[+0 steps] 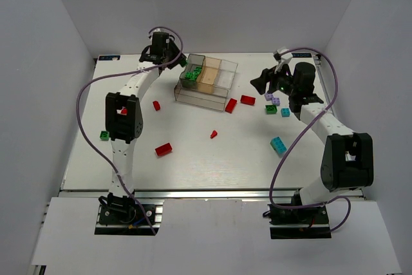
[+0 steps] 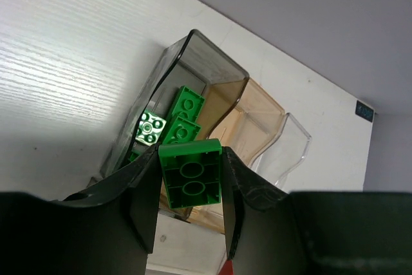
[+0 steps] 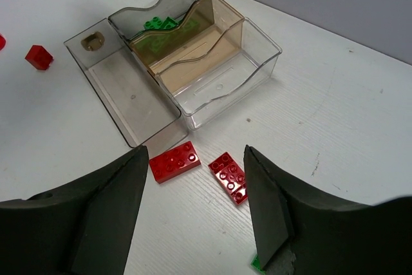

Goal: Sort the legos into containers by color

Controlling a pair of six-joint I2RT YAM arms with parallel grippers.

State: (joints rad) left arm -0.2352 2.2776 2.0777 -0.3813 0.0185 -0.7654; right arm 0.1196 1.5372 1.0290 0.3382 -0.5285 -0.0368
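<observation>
Your left gripper (image 2: 191, 188) is clamped on a green brick (image 2: 190, 167), one finger on each long side, with the hollow underside turned to the wrist camera. It hangs over the far left end of the tray (image 1: 201, 98), above the compartment that already holds other green bricks (image 2: 183, 119). I judge it is held there so a release drops it among its own colour, not into the tan compartment next door. Your right gripper (image 3: 193, 175) is spread wide and holds nothing. It is held high to the right of the tray with two red bricks (image 3: 174, 161) on the table well below and beyond its fingers, probably lining up a pick.

The left wrist view shows the grip most closely; from above, a bit of the brick shows at the fingertips. The right wrist view shows the held brick hanging apart from the tray's walls, and no bricks in the tray's long front and clear right compartments. The top view alone shows the scattered rest: more red to the tray's left, purple bricks (image 1: 272, 99) and cyan bricks (image 1: 278, 145) to its right.
</observation>
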